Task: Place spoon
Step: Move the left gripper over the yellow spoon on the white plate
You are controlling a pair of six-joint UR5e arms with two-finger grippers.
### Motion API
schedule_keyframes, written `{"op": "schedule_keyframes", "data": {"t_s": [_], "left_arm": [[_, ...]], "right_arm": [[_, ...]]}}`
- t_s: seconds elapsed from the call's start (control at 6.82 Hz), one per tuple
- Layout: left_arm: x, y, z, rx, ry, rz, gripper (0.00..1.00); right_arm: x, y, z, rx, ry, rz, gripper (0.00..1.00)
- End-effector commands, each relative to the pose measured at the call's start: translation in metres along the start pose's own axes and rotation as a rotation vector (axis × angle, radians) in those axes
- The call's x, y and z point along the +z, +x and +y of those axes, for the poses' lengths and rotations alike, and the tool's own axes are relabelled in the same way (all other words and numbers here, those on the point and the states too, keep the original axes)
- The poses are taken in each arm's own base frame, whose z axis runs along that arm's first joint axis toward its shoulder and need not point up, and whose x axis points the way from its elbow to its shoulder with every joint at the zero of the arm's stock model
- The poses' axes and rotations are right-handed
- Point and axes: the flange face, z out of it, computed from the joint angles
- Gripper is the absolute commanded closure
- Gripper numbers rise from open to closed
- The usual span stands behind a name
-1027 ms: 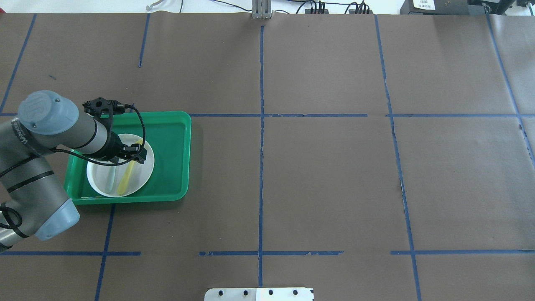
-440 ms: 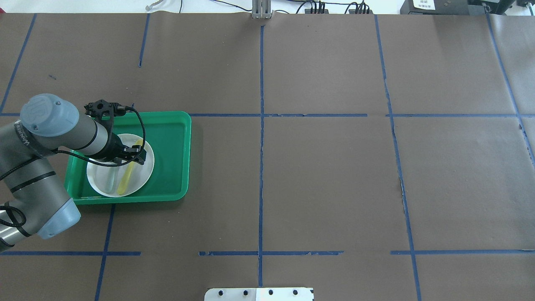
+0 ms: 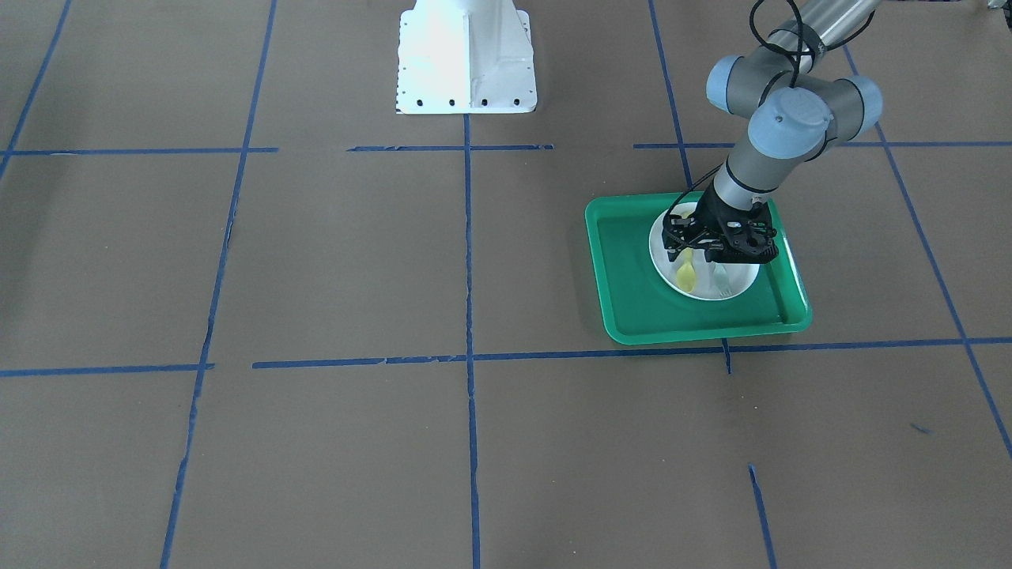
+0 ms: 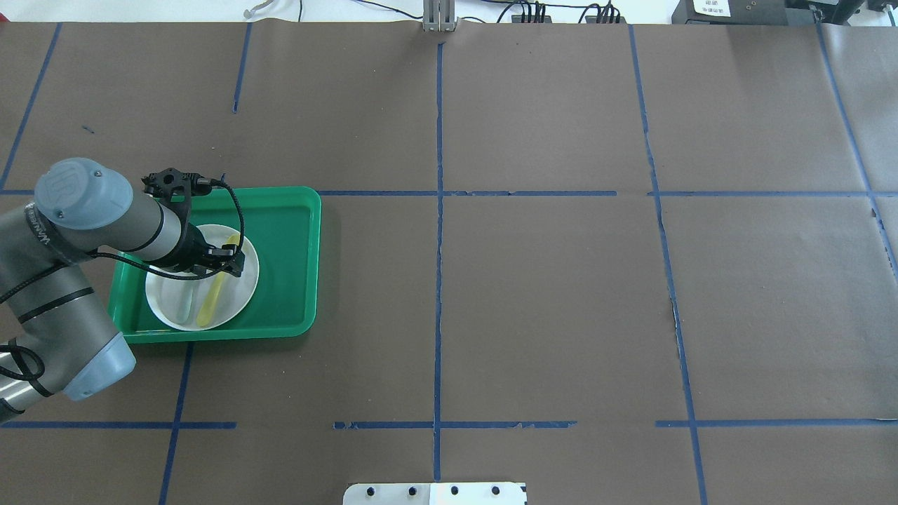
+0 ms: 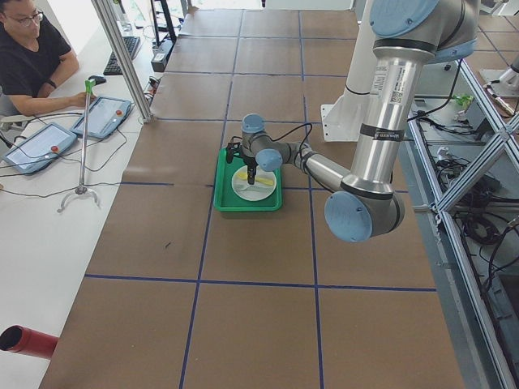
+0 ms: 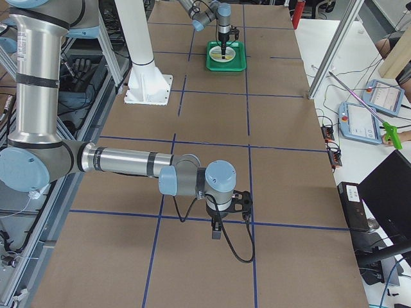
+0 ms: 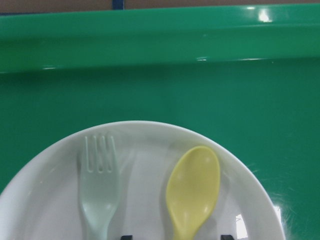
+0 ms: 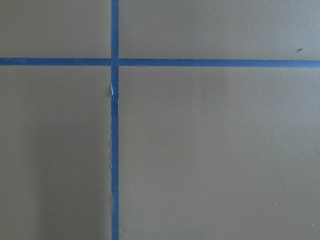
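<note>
Fingertips [image 7: 226, 237] at bottom edge of wrist view, spread, straddling spoon [image 7: 194, 187] handle. Left gripper [image 4: 228, 258] apart, nothing clamped. Spoon flat on plate [image 7: 145, 135], fork [image 7: 99, 195] just beside, not touching. Pickup or let-go? Can't tell. Either way, my call: centre on handle, travel straight vertical, no drift toward fork. Tray [image 7: 160, 95] under plate, table [image 7: 60, 5] beyond. Far off, right gripper [image 6: 218, 231]: spread or together, cannot tell.
</note>
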Motion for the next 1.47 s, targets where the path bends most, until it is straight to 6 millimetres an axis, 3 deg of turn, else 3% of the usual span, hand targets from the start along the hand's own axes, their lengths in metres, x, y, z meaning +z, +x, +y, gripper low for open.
{"op": "schedule_keyframes", "data": {"t_s": [0.0, 0.15, 0.29, 0.88, 1.17, 1.32], "left_arm": [[0.001, -0.001, 0.000, 0.000, 0.001, 0.002, 0.52], [0.001, -0.001, 0.000, 0.000, -0.001, 0.002, 0.53], [0.000, 0.000, 0.000, 0.002, 0.001, 0.005, 0.60], [-0.001, -0.001, 0.000, 0.002, 0.003, 0.003, 0.95], [-0.023, 0.006, -0.001, 0.012, 0.023, 0.024, 1.00], [-0.041, 0.000, 0.010, 0.009, 0.021, 0.020, 1.00]], "right_arm": [[0.000, 0.000, 0.000, -0.002, 0.001, 0.000, 0.00], [0.000, 0.000, 0.000, 0.000, 0.000, 0.000, 0.00], [0.000, 0.000, 0.000, 0.000, 0.000, 0.000, 0.00], [0.000, 0.000, 0.000, 0.000, 0.000, 0.000, 0.00], [0.000, 0.000, 0.000, -0.001, 0.001, 0.000, 0.00], [0.000, 0.000, 0.000, 0.000, 0.000, 0.000, 0.00]]}}
